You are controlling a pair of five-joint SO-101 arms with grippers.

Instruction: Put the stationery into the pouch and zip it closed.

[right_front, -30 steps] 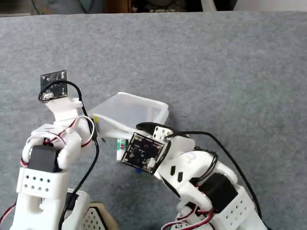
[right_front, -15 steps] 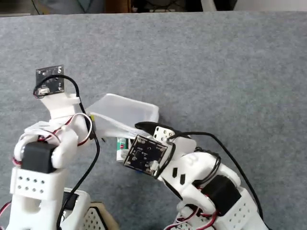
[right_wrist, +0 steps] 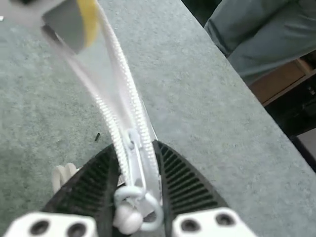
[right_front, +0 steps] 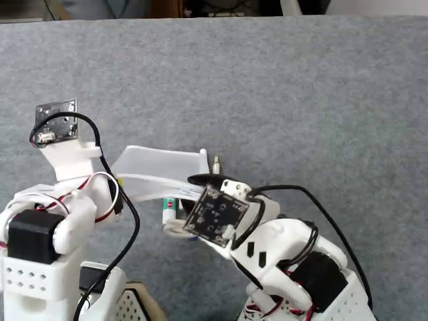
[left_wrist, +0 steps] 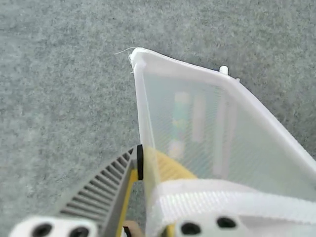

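Pulled left, the translucent pouch [right_front: 160, 164] looks stretched flat

Pouch [right_front: 160, 166] taut between both jaws bars middle; passage over mat [right_front: 301, 87] beyond.

Stock count: pouch [right_front: 160, 164] and rig on one grey mat [right_front: 321, 100].
Pouch, translucent: 1. Zip slider [right_wrist: 132, 138]: 1. Ring pull [right_wrist: 138, 202]: 1. Stationery pieces [left_wrist: 181, 116] seen through the pouch wall: about 3, exact count unclear. Grippers: 2, left gripper [left_wrist: 145, 163] and right gripper [right_wrist: 136, 148].
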